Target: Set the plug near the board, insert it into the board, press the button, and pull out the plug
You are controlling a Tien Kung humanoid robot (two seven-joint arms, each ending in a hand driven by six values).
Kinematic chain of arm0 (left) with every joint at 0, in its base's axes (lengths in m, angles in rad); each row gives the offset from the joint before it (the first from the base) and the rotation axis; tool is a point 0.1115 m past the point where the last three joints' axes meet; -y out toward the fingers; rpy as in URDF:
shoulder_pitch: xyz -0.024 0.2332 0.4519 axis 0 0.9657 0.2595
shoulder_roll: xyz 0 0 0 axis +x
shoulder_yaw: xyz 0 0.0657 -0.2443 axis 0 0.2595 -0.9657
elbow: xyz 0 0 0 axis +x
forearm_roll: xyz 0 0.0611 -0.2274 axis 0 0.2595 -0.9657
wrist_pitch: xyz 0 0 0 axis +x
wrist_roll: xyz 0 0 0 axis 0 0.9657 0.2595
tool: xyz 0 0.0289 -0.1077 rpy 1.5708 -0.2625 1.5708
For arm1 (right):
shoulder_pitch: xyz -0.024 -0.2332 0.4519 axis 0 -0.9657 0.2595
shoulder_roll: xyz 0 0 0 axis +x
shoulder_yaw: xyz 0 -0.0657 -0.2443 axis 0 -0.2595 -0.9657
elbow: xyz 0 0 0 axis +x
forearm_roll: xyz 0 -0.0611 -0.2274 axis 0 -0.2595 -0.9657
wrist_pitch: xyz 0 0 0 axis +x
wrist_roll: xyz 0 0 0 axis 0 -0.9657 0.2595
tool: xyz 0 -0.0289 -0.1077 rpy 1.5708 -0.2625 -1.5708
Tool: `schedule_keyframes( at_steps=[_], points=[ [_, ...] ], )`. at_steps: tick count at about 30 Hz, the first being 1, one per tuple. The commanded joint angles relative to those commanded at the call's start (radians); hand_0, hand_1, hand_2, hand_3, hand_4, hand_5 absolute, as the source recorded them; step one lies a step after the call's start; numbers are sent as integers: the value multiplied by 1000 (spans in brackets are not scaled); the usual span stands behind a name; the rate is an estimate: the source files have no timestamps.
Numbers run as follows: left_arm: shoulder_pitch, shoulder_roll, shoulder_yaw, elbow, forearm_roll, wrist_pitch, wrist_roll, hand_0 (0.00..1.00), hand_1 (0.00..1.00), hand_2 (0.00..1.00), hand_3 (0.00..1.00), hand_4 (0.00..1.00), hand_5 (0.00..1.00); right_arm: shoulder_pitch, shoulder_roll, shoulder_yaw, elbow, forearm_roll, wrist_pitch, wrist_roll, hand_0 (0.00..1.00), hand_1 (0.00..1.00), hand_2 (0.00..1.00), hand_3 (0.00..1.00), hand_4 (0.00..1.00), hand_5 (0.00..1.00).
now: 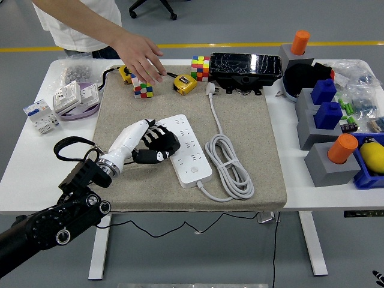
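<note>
Fingers (pixel 161 139) of the robot's left hand (pixel 153 144), black with a white back, lie loosely curled and grasp nothing, their tips resting over the left edge of the white power strip (pixel 185 150) just left of centre in the frame. That strip lies slanted on a grey felt mat (pixel 252 114), with rows of sockets along its top and a round button (pixel 194 170) near its lower end; no brand or writing on it can be read. Its white cable leaves the lower end, gathers into a coil (pixel 230 165) just to the right of the strip, and runs up the mat to the white plug (pixel 210 89), which lies free near the upper centre, well apart from the strip's sockets. Beside the plug, at the mat's upper edge, sit a yellow tape measure (pixel 185 83), a colour cube (pixel 200 68) and a black box (pixel 246 66) wrapped in glossy film. In the upper left a person's hand (pixel 139 57) reaches down over a second colour cube (pixel 143 87). White electrical parts (pixel 42 115) lie at the counter's (pixel 27 174) left edge, their print too small to read, and grey blocks holding blue (pixel 329 114) and orange pegs (pixel 342 148) stand at the right.
</note>
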Motion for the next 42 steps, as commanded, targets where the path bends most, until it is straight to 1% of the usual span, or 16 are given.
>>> schedule_keyframes(
  at_steps=[10, 20, 31, 38, 39, 42],
  points=[
    [-9, -15, 11, 28, 11, 2, 14, 339, 373, 434, 525, 608, 2, 1, -1, -1, 2, 0, 0, 1, 529, 630, 623, 548, 885, 412],
    [-3, -12, 2, 31, 26, -3, 24, 340, 373, 434, 526, 607, 2, 0, 0, -1, 1, 0, 1, 1, 529, 631, 622, 549, 885, 411],
    [7, 2, -5, 12, 43, -15, 30, 339, 370, 433, 524, 608, 2, 0, 0, 0, 2, -2, 0, 1, 530, 631, 623, 550, 885, 411],
    [6, 0, -2, 16, 44, -19, 32, 341, 371, 431, 524, 606, 2, 1, -1, -3, 2, -1, 0, 1, 530, 631, 623, 549, 885, 412],
    [6, -1, -2, 17, 41, -19, 30, 364, 422, 480, 543, 624, 2, 1, -1, -2, 3, -1, 0, 1, 530, 631, 623, 549, 885, 412],
    [6, 0, 1, 17, 34, -26, 28, 364, 422, 480, 543, 624, 2, 1, -1, -1, 3, -1, 0, 1, 530, 631, 623, 549, 885, 412]
  ],
)
